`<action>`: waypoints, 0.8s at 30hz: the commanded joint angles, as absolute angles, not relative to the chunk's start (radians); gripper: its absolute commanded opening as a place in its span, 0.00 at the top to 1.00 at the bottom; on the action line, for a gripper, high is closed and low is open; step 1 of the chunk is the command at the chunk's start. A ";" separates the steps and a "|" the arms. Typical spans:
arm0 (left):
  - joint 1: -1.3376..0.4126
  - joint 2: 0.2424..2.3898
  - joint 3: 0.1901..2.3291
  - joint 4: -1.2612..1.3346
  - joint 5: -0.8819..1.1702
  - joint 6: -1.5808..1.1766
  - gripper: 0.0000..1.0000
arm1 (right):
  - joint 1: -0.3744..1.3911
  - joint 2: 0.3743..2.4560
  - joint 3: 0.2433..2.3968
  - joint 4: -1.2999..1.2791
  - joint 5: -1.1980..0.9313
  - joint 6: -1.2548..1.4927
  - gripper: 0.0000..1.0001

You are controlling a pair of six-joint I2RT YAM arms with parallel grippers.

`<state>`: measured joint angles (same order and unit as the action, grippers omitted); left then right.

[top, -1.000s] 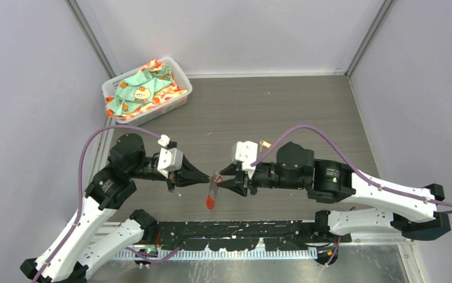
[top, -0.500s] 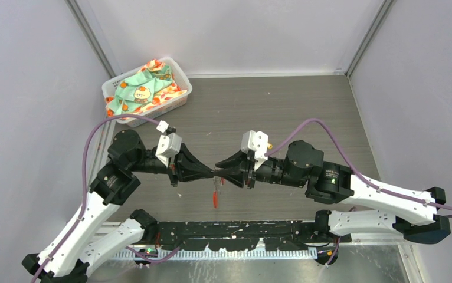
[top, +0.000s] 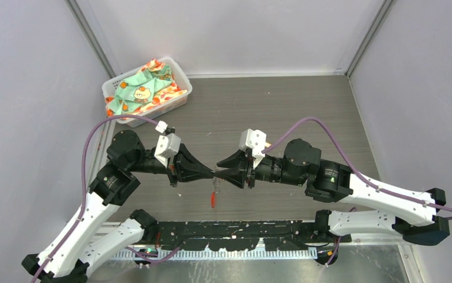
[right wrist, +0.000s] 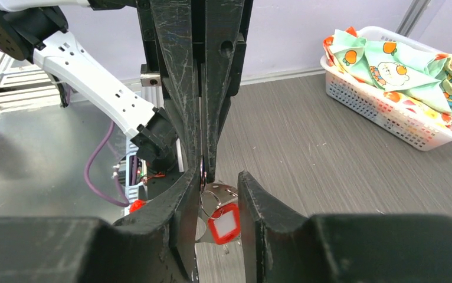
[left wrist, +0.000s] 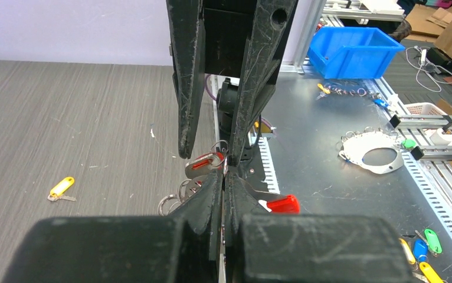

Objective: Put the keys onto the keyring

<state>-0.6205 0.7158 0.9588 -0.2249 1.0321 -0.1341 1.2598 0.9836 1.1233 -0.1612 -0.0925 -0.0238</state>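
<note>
My left gripper (top: 210,172) and right gripper (top: 219,173) meet tip to tip above the table's near middle. The left gripper (left wrist: 223,180) is shut on a thin silvery edge of the keyring, whose red part (left wrist: 284,204) hangs below (top: 213,199). A red-tagged key (right wrist: 224,223) dangles on a small wire ring between the fingers of my right gripper (right wrist: 219,180), whose jaws stand apart and do not pinch it. The same red-tagged key (left wrist: 205,161) shows by the right fingertips in the left wrist view. A yellow-tagged key (left wrist: 62,187) lies loose on the table.
A white basket (top: 183,82) with patterned cloths stands at the back left, also visible in the right wrist view (right wrist: 389,118). Grey walls enclose the table on three sides. Off the table's near edge, a metal bench holds a blue bin (left wrist: 353,50) and spare tags.
Both wrists have rolled and the meeting fingertips have shifted slightly away from the bases. The hanging red part has swung a little. The left gripper stays shut.
</note>
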 commanded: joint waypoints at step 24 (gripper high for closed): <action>-0.619 0.811 1.157 -0.854 1.055 0.545 0.59 | 1.236 1.182 1.508 -0.665 -0.194 -0.075 0.99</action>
